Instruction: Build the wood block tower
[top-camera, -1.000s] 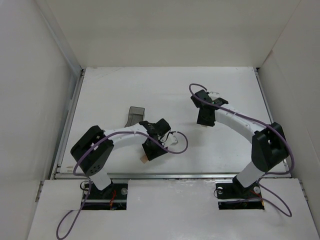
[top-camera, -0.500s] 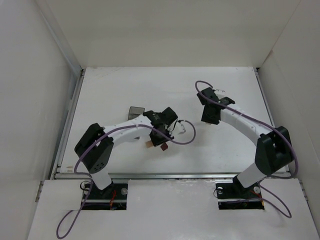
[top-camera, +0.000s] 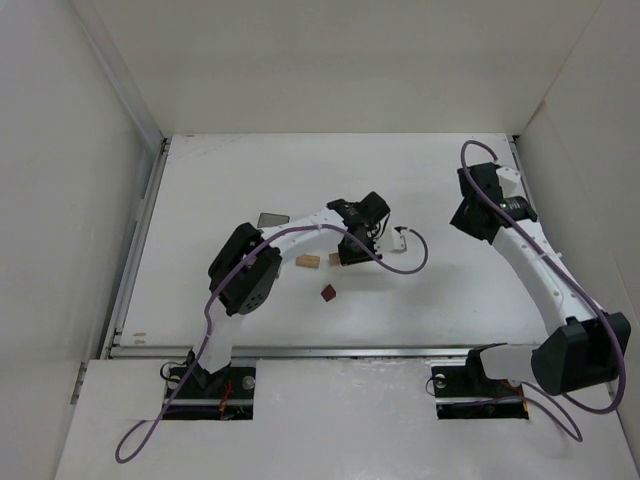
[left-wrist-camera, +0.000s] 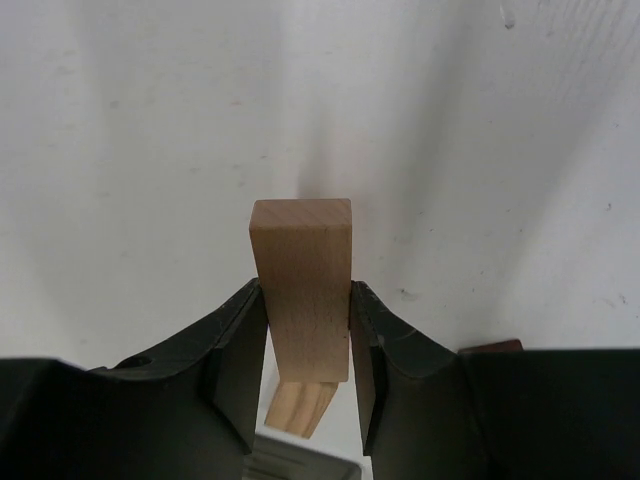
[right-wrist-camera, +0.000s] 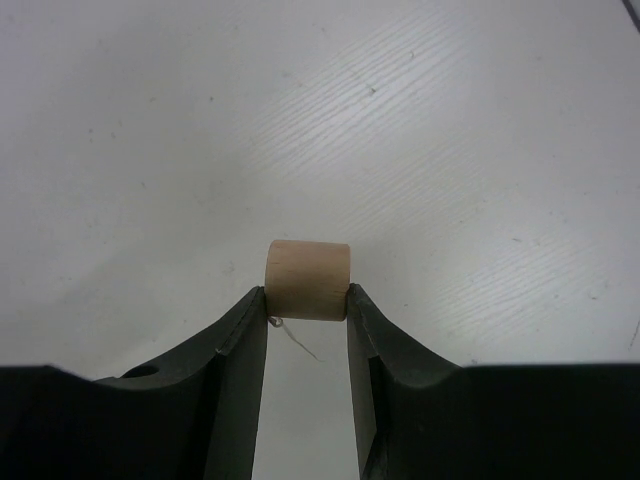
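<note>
Over the table (top-camera: 250, 170), left tool (left-wrist-camera: 305, 300) clamps oblong plank (left-wrist-camera: 302, 255); right tool (right-wrist-camera: 307, 300) clamps wooden cylinder (right-wrist-camera: 307, 275).

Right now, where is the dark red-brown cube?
In the top view the dark red-brown cube lies on the table, nearer the bases than the small tan block, slightly to its right.

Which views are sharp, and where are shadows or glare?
Left wrist: plank sharp, faint soft shadow on the table behind it. Right wrist: round block sharp, even light, table grain clear. Top external: even light, no glare, loose blocks very small.
</note>
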